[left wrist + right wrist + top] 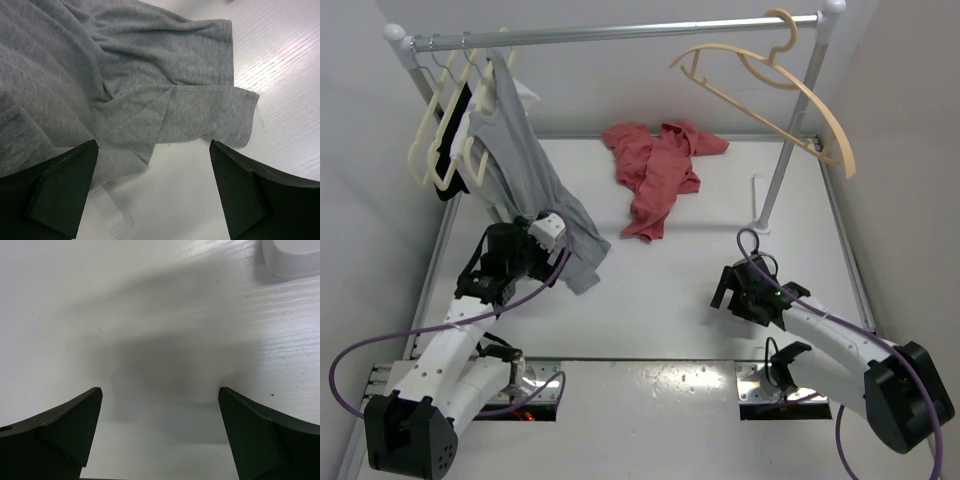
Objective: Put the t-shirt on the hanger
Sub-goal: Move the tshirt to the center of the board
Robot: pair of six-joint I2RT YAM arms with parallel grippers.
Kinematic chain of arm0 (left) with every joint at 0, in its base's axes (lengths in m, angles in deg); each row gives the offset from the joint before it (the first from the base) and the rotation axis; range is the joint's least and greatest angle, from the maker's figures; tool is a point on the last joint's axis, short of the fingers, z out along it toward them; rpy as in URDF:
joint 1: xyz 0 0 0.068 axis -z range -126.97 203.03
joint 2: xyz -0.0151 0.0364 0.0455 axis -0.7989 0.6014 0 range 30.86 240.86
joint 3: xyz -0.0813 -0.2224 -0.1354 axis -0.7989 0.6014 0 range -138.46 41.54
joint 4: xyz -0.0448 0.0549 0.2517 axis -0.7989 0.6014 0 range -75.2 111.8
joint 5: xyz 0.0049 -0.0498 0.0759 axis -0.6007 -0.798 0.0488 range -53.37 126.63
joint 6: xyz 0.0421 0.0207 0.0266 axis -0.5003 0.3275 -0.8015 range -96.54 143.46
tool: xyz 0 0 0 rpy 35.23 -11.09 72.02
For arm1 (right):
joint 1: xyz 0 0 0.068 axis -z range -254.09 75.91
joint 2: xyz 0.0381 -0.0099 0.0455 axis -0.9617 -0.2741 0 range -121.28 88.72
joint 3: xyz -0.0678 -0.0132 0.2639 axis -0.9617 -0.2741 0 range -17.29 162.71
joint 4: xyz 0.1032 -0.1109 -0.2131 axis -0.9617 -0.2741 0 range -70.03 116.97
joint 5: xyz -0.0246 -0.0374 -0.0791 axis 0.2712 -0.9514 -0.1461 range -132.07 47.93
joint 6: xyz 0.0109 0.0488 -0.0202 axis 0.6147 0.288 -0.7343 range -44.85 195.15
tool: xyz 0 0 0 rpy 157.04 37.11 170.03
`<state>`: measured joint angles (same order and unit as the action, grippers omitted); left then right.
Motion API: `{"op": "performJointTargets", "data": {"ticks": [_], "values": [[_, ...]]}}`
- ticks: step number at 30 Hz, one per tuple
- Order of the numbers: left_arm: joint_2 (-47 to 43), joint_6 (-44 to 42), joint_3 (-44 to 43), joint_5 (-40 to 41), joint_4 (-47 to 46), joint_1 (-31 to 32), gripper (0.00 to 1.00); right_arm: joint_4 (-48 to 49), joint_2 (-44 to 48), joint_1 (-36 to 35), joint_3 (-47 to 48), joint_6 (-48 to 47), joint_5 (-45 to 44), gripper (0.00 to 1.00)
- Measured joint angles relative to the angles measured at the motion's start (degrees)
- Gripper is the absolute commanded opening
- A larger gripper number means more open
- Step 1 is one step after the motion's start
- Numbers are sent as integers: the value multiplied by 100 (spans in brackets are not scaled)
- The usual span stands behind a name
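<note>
Nearest us in the overhead view, two white arms with black joints rise from the table's (650,310) near edge, glossy purple cables (348,362) looping off each. We see the left gripper (558,234) spread open against the hem of a limp grey t-shirt (520,160), which hangs from a cluster of cream hangers (432,140) on the metal rail (620,32). The right gripper (727,287), also open and empty, sits low over bare white tabletop. The t-shirt (655,175), soft salmon-red cotton, lies crumpled in folds at the far middle of the table, well apart from both grippers. The hanger (775,75), thin pale beige plastic with long sloping arms, hangs tilted by its curved hook from the rail's right end.

Through the left wrist camera we see matte black wedge fingers (60,185) set wide, holding nothing; the grey knit lies creased just beyond them, a sleeve's stitched hem resting on the table.

Through the right wrist camera, the black fingers (55,435) stand equally wide over smooth, faintly grained white surface carrying a soft shadow; a rounded white plastic piece (292,257) shows in the upper right corner.
</note>
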<state>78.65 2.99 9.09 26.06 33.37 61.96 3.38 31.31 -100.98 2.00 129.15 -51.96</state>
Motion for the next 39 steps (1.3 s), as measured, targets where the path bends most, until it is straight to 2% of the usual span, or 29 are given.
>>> {"op": "performJointTargets", "data": {"ticks": [6, 12, 14, 18, 22, 25, 31, 37, 39], "values": [[0, 271, -4, -92, 28, 0, 100, 0, 0, 0, 0, 0, 0, 100], [52, -748, -254, -1196, 680, 109, 98, -20, -13, 0, 4, 0, -2, 100], [188, -933, -356, -1342, 815, 339, 97, -96, -59, 0, 48, 0, -4, 100], [726, -1217, -686, -1038, 957, 1228, 96, -442, -286, 0, 319, -52, -72, 100], [1569, -1196, -1408, -511, 1045, 2074, 99, -675, -664, 0, 946, -203, -227, 100], [2435, -741, -2330, -295, 697, 2365, 99, -638, -1060, 0, 1381, -302, -260, 100], [4004, 380, -3432, -94, -741, 2444, 99, -568, -2186, 2, 2402, -531, -293, 100], [6098, 931, -5034, 251, -1139, 2518, 99, -490, -2750, 9, 2933, -732, -284, 100], [6640, 940, -5300, 378, -1333, 2509, 99, -433, -2828, 9, 3001, -811, -278, 100]]}}
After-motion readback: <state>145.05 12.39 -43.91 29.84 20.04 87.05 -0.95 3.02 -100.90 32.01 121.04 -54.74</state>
